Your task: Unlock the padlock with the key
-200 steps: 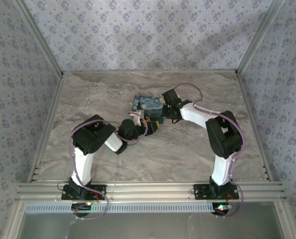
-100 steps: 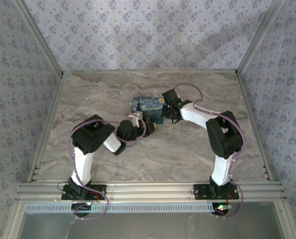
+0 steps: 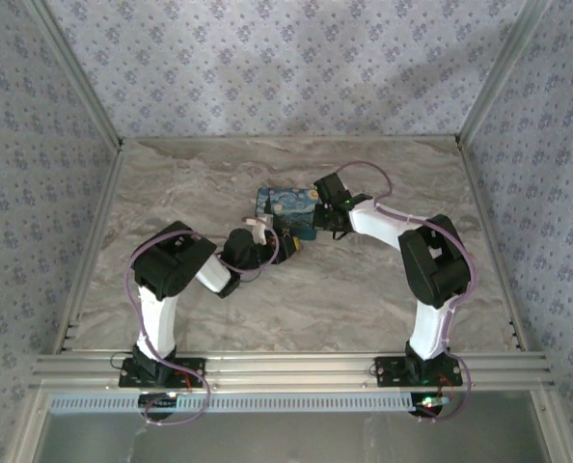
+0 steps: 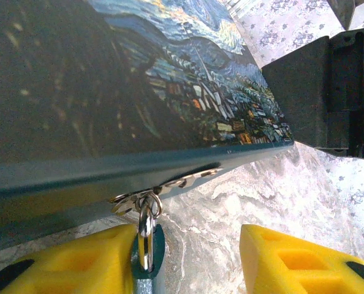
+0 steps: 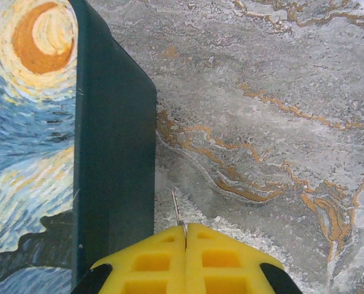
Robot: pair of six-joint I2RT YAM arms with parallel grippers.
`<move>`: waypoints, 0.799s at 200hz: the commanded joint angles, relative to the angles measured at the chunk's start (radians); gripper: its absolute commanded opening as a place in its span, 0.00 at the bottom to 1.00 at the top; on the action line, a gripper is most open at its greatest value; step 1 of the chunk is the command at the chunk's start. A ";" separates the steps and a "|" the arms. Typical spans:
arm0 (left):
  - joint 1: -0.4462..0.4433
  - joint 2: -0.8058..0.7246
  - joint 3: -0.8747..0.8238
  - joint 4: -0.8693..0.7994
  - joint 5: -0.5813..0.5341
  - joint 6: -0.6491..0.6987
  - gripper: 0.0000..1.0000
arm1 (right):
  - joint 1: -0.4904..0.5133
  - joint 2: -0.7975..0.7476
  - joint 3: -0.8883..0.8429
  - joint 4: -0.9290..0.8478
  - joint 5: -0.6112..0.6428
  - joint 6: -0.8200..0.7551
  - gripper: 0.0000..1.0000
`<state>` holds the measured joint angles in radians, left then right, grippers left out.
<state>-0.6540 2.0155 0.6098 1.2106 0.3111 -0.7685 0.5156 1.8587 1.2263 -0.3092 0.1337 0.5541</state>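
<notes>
teal-blue and tiny, the metal padlock (image 4: 146,250) hangs at the lower left of the left wrist view. its pale shackle is looped through the silver hasp (image 4: 170,184) on the bottom edge of the blue-and-yellow night-sky-print box (image 4: 108,79).

the lock's long axis runs straight up and down that frame, shackle at the top and body at the bottom edge. the left gripper (image 4: 188,263) has its jaws about half open. the lock sits between the yellow foam pads (image 4: 72,263), touching the one at lower left and well apart from the one at lower right. it is bracketed, not pinched.

in the right wrist view the right gripper (image 5: 185,231) has its pads pressed together on a thin silver key (image 5: 177,211). the blade pokes toward the top of the frame, just beside the box's dark side wall and above the grey marble table (image 5: 261,153).

from above, the left gripper (image 3: 288,246) sits at the box's lower edge in the frame, where the lock hangs. the right gripper (image 3: 317,220) is at the box's right end. the left arm is therefore the nearer one to the lock, while the right arm carries the key.

the coming move likely turns on bringing the blade round that corner and lining it up with the lock's long axis. the keyhole itself cannot be made out. closing the left jaws on the lock body first would probably steady it.
</notes>
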 commanded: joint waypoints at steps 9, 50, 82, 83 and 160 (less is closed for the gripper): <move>0.005 0.008 -0.011 -0.135 0.036 0.012 0.47 | 0.002 -0.036 -0.013 -0.004 -0.001 0.010 0.00; 0.009 -0.003 0.006 -0.205 0.051 0.033 0.37 | -0.001 -0.039 -0.019 0.003 -0.003 0.013 0.00; 0.017 -0.008 0.015 -0.232 0.052 0.038 0.32 | 0.001 -0.044 -0.024 0.008 -0.003 0.015 0.00; 0.017 -0.008 0.015 -0.233 0.052 0.038 0.31 | 0.001 -0.044 -0.024 0.008 -0.003 0.015 0.00; 0.038 -0.029 0.035 -0.265 0.101 -0.001 0.10 | -0.012 -0.078 -0.063 0.019 -0.011 0.004 0.00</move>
<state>-0.6243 1.9968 0.6468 1.0592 0.3752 -0.7452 0.5137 1.8278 1.1896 -0.2863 0.1329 0.5541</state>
